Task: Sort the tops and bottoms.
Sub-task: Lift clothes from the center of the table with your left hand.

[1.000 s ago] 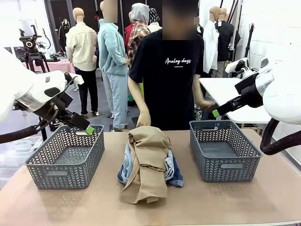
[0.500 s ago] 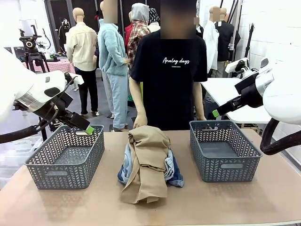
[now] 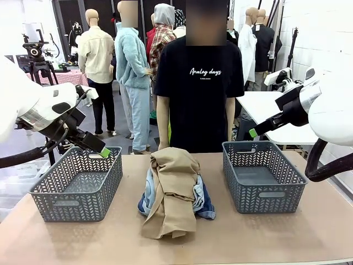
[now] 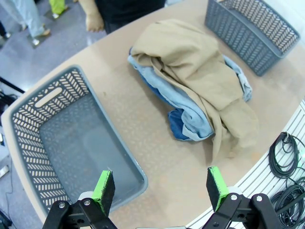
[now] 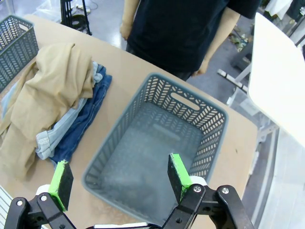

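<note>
Broadly, across a brown table [image 3: 309, 232]: two grey baskets with herringbone-cut walls and a heap of clothes between them. At the left, the left basket [image 3: 77, 190], bare inside down to its floor. At the right, the right basket [image 3: 265, 176], likewise bare inside. Between the two and touching neither, the heap. On top, a long pair of tan trousers [image 3: 174, 187], draped from far to near over the rest. Under it at the left, a pale denim piece [image 3: 146, 190]. Under it at the right, dark blue denim [image 3: 206, 201], showing as a folded edge. All lying loose, gripped by nothing.

Above the far right corner of the left basket, the left gripper [image 3: 102, 150], angled down and to the right. In the left wrist view, green pads spread wide, nothing between them, looking down on that basket's rim and the heap. Well above and beyond the right basket, the right gripper [image 3: 252, 132], pointing left and slightly down. In the right wrist view, jaws equally wide, gripping nothing, aimed over the right basket.

At the far edge, a person [image 3: 198, 94] in a black T-shirt, arms hanging straight, one hand [image 4: 94, 21] just past the table edge.
</note>
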Robot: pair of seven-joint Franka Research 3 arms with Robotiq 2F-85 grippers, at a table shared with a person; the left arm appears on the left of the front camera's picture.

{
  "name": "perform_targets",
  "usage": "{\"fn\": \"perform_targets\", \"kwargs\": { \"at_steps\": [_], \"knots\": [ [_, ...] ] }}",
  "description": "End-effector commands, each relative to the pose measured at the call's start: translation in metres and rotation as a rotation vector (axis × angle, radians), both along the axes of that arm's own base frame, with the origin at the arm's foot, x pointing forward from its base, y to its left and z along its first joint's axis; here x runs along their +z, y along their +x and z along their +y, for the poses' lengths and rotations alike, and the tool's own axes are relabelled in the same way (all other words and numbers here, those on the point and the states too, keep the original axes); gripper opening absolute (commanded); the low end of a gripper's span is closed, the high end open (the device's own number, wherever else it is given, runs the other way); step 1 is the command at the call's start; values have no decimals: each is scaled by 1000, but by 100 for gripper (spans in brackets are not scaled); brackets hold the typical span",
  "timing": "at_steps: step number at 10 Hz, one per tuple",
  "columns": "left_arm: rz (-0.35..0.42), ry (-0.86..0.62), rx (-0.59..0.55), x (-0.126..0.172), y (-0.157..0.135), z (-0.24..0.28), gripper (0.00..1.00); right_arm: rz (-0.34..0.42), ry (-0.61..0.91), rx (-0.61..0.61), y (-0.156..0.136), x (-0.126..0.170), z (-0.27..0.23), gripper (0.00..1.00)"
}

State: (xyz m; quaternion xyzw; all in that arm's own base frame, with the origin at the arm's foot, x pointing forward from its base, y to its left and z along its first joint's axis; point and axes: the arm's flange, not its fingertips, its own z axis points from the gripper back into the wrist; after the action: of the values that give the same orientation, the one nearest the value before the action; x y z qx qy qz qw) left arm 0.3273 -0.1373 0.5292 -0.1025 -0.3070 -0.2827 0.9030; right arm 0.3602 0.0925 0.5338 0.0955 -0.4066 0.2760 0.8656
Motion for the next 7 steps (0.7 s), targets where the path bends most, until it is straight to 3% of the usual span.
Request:
{"fn": "perform_targets", "kwargs": {
  "at_steps": [1, 7],
  "knots": [
    [1, -9, -1, 1, 0, 2, 100, 1, 1, 10, 1, -1, -1, 100],
    [1, -9, -1, 1, 0, 2, 100, 1, 1, 10, 1, -1, -1, 100]
  ]
}}
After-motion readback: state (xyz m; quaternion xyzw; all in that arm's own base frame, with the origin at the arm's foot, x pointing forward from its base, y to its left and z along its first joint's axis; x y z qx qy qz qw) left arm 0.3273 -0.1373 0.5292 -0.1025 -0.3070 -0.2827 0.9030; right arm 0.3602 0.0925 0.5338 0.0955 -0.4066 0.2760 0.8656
